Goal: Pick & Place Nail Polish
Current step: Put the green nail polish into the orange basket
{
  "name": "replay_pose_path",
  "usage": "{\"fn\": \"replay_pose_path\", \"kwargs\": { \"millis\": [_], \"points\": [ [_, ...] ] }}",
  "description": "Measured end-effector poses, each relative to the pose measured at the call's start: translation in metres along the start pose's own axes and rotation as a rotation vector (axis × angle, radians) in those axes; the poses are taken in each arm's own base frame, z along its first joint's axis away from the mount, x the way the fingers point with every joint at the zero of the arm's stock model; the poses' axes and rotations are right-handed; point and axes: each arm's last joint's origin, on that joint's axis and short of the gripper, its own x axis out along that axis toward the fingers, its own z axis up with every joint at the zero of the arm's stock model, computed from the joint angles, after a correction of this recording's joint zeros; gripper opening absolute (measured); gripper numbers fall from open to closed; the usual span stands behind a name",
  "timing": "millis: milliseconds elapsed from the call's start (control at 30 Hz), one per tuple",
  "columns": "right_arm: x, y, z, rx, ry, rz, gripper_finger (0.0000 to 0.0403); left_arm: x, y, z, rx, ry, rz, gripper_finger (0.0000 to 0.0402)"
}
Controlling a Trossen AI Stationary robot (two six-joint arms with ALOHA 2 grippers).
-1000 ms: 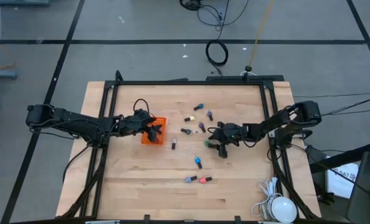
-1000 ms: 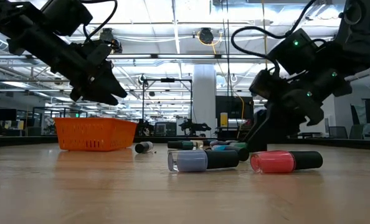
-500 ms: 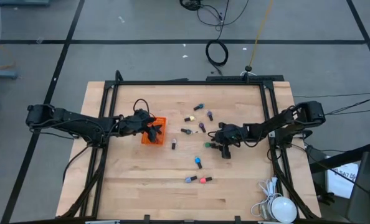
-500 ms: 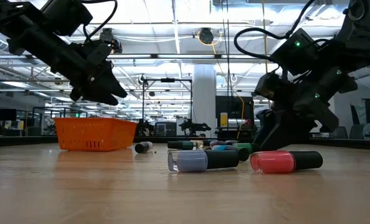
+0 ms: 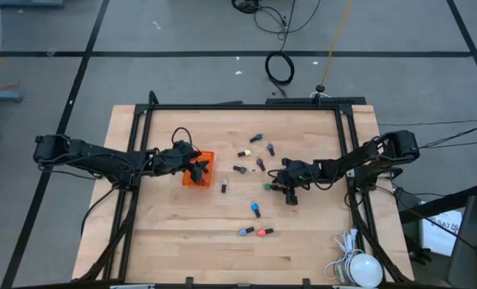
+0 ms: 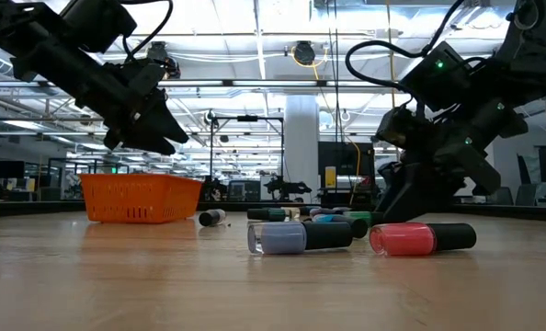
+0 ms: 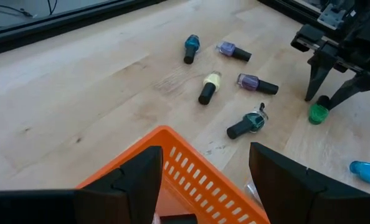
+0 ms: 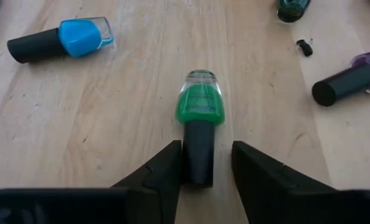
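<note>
Table (image 5: pixel 182 241): pale wooden top, dark frame round it.
Basket (image 5: pixel 198 169): orange mesh, sat left of centre.
Nail polish bottles (image 5: pixel 256 209): lay scattered mid-table.

The nail polish bottles (image 5: pixel 254 160) lie on their sides, scattered over the table's middle. A green one (image 8: pixel 200 107) has its dark cap pointing to 6 o'clock in the right wrist view; a blue one (image 8: pixel 60 39) lies at its 10 o'clock. A grey-blue (image 6: pixel 278 238) and a pink one (image 6: pixel 403 239) lie nearest the low camera.
</note>
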Motion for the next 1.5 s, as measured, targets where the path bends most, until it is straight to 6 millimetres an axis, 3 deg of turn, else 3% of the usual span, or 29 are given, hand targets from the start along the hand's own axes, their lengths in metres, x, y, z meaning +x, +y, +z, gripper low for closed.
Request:
{"fn": "replay_pose_path", "kwargs": {
  "millis": [300, 567, 1000, 1233, 1500],
  "points": [
    [0.000, 0.000, -0.002, -0.055, 0.025, 0.004, 0.0051, 0.000, 0.000, 0.000, 0.000, 0.000, 0.000, 0.0235],
    [-0.001, 0.000, 0.003, -0.111, -0.030, 0.001, 0.0050, 0.000, 0.000, 0.000, 0.000, 0.000, 0.000, 0.0234],
    [-0.042, 0.008, 0.053, -0.331, -0.418, -0.116, 0.0050, 0.000, 0.000, 0.001, 0.001, -0.007, -0.004, 0.0235],
    [-0.045, 0.024, 0.051, -0.547, -0.332, -0.357, 0.0050, 0.000, 0.000, 0.001, 0.001, -0.007, -0.004, 0.0234],
    [-0.054, 0.044, 0.051, -0.752, -0.166, -0.807, 0.0050, 0.000, -0.001, 0.001, 0.001, -0.008, -0.005, 0.0234]
  ]
}}
